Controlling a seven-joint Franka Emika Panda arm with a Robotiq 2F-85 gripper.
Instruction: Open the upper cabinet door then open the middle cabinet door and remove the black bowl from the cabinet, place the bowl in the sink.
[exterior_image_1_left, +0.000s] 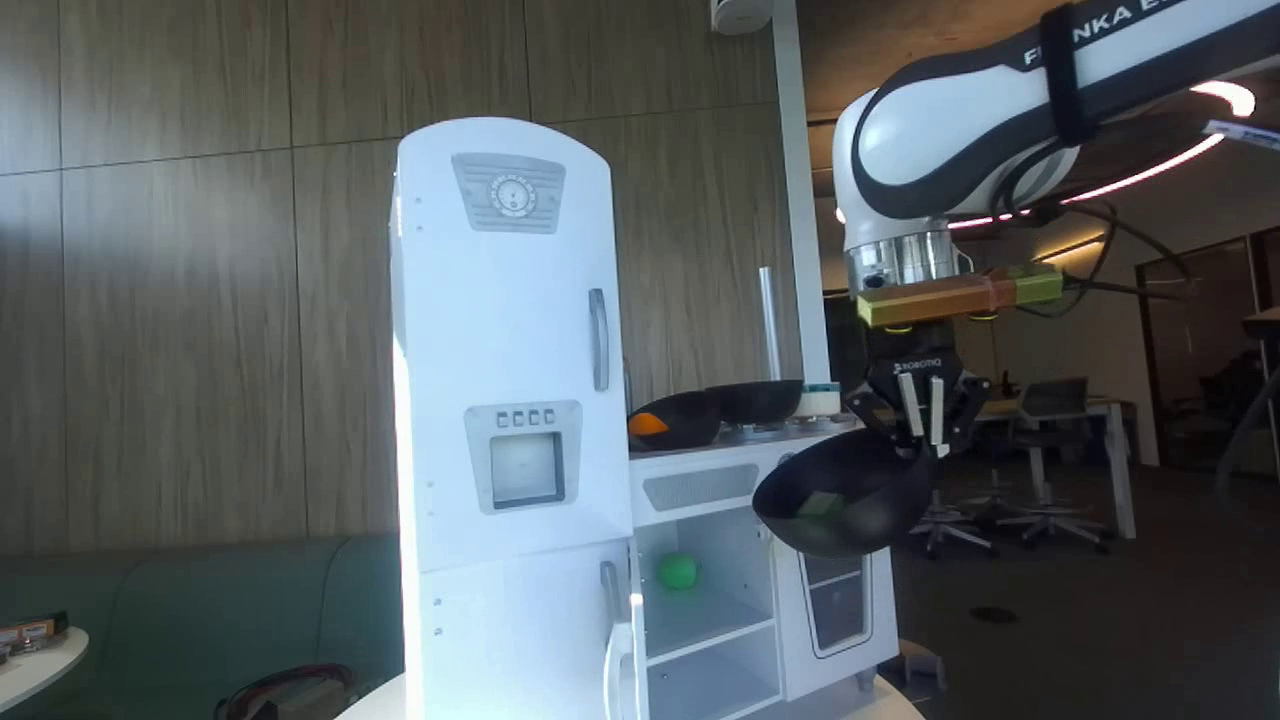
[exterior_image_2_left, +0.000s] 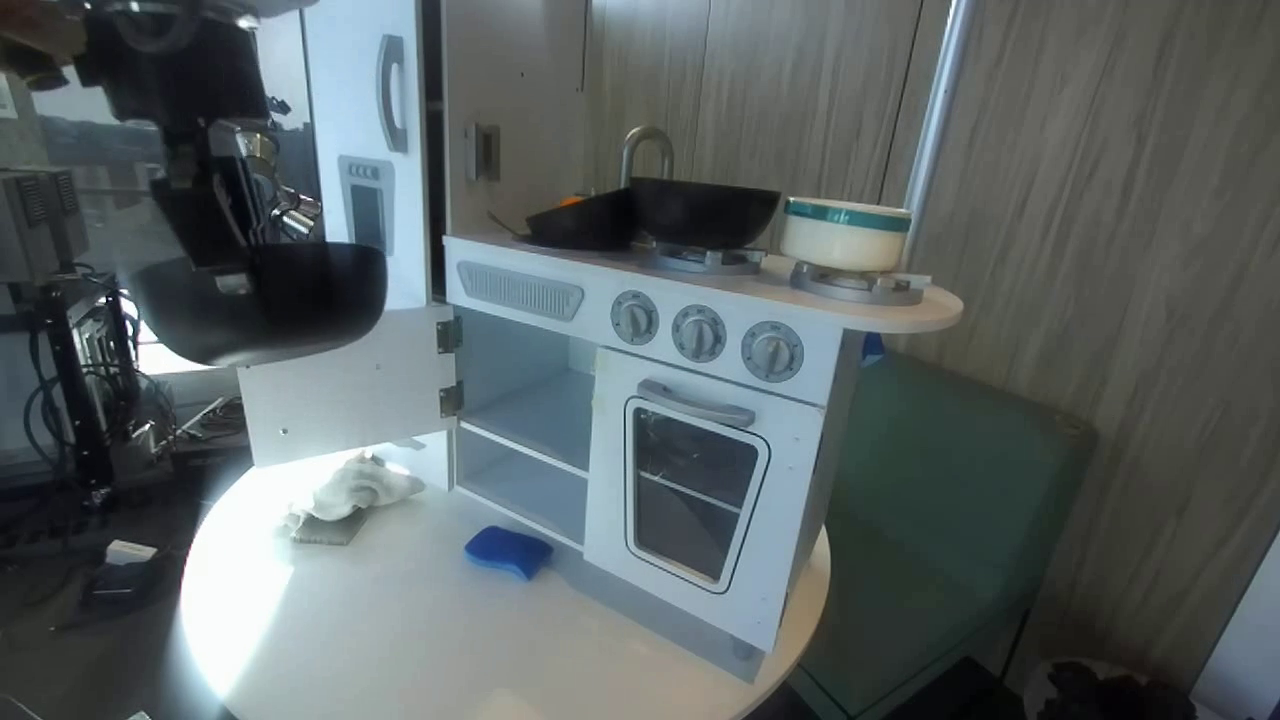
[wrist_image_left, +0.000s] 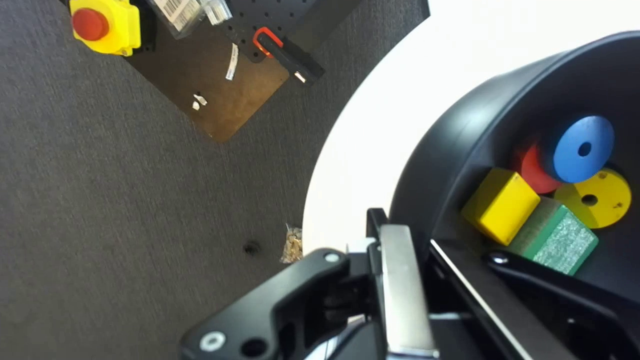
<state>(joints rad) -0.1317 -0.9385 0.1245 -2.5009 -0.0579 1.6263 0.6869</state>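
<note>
Pinched by its rim, the black bowl (exterior_image_1_left: 880, 480) hangs tilted in the air from my gripper (exterior_image_1_left: 927, 443), in front of the play kitchen. In the wrist view, one finger (wrist_image_left: 402, 285) lies outside the bowl wall (wrist_image_left: 470, 120) and one inside; several coloured blocks (wrist_image_left: 505, 205) rest in the bowl. The middle cabinet door (exterior_image_2_left: 345, 390) stands swung open, and a green object (exterior_image_1_left: 677, 571) lies in that compartment. The upper cabinet door (exterior_image_1_left: 500, 340) is the tall rounded panel; whether it is ajar I cannot tell. The sink is hidden; its faucet (exterior_image_2_left: 648, 145) rises behind the pans.
Two black pans (exterior_image_2_left: 705, 212) and a cream pot (exterior_image_2_left: 845, 240) with a teal band crowd the kitchen top. A blue sponge (exterior_image_2_left: 508, 552) and a white cloth (exterior_image_2_left: 365, 485) lie on the round table (exterior_image_2_left: 400, 620). The windowed oven door (exterior_image_2_left: 610, 480) is closed.
</note>
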